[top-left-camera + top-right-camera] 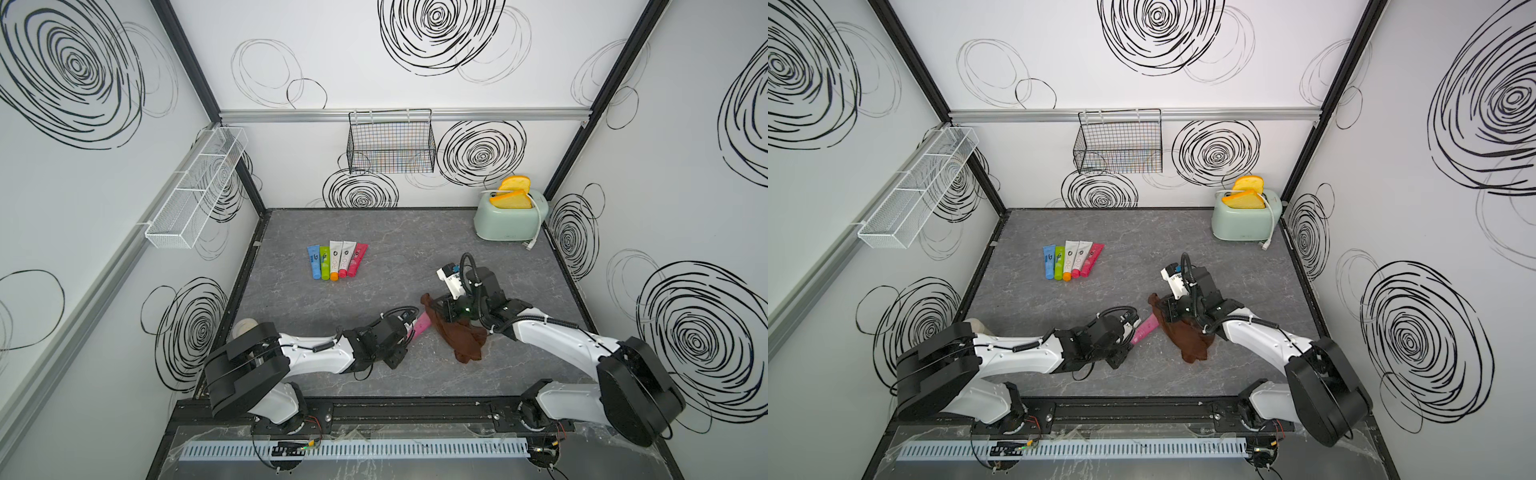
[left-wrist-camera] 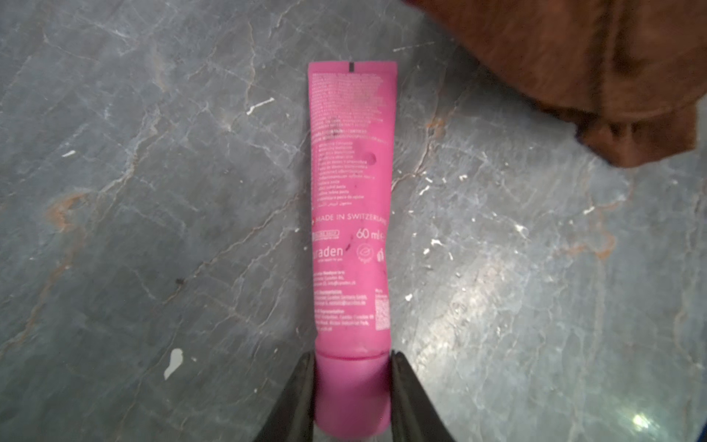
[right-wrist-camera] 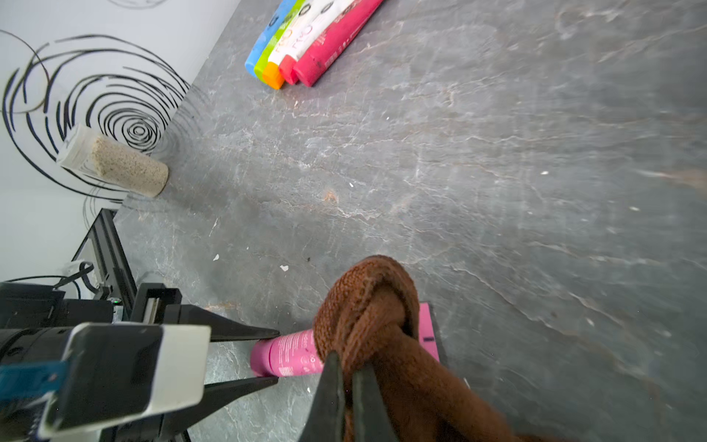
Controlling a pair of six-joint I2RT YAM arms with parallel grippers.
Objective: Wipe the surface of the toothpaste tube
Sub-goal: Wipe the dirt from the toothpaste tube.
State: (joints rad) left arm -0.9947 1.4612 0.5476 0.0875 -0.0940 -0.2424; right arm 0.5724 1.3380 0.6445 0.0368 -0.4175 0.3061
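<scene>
Toothpaste tube [image 2: 350, 210]: pink, flat on the table [image 1: 395, 257], just 6 o'clock of centre; crimped end points to 1 o'clock.
Left pincer [image 2: 352, 356]: pinching the cap [image 2: 352, 398] from both sides, probably to anchor the tube against sliding under a wipe.
Right pincer [image 3: 350, 363]: pressed together on bunched brown cloth [image 3: 367, 306], a wad jutting forward as the pad.
Gap: wad sits just beside the crimped end; the tube's printed face shows bare, dark smudges on it.
Stage: grip set, stroke seemingly not landed.
</scene>
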